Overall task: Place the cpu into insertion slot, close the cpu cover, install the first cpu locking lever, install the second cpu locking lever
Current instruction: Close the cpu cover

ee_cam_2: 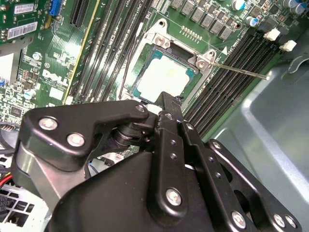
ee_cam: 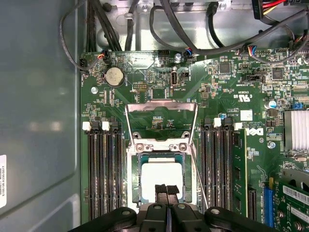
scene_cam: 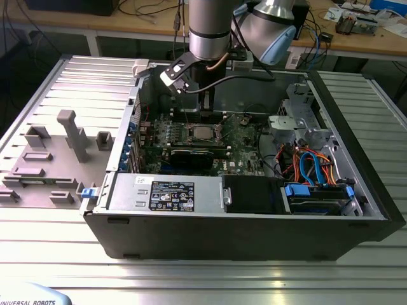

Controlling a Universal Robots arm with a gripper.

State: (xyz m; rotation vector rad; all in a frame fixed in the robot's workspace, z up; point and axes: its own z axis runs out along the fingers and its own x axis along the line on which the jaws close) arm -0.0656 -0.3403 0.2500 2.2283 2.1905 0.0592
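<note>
Your gripper (ee_cam: 166,192) hangs with its two black fingertips (ee_cam: 161,189) pressed together and nothing between them, right over the near edge of the cpu (ee_cam: 161,175). Whether they touch the chip, you cannot tell. The cpu lies flat, silver face up, seated in the insertion slot (ee_cam: 135,164). Just past the slot, the cpu cover (ee_cam: 161,103) stands swung open, its thin silver frame clear of the chip. A thin locking lever (ee_cam: 199,181) runs slanted beside the slot, unlatched. Black memory slots (ee_cam: 104,169) flank the socket on both sides. In the exterior view the arm reaches down into the open computer case (scene_cam: 254,235).
</note>
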